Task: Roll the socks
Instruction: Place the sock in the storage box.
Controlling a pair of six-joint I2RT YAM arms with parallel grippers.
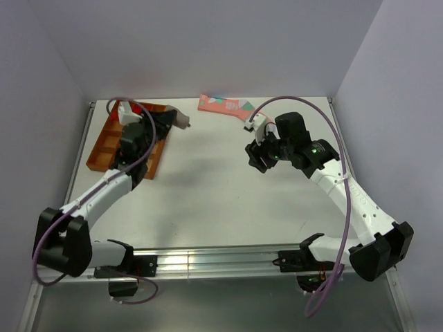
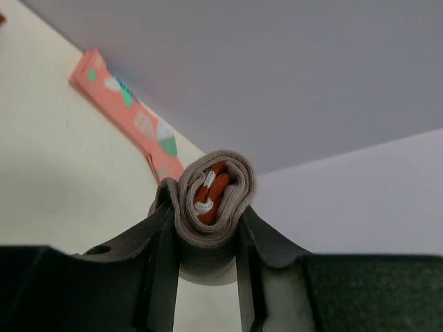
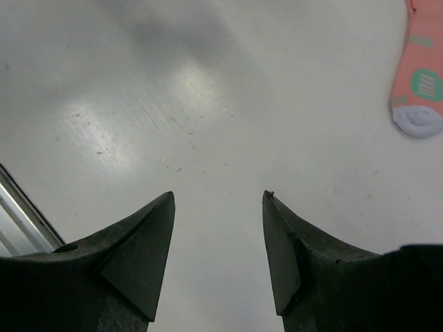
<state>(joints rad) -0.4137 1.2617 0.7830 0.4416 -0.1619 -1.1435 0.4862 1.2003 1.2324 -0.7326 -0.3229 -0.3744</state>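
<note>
Left wrist: left claw pinches the rolled grey sock (red inside); right claw spread, pink sock well aside.

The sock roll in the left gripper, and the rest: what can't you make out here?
- Sock roll: left wrist view shows one end; the left gripper covers its sides.
- Pink sock: right wrist view, cut off by the frame's edge.
- Orange tray: top view, the left arm covers much of it.
</note>
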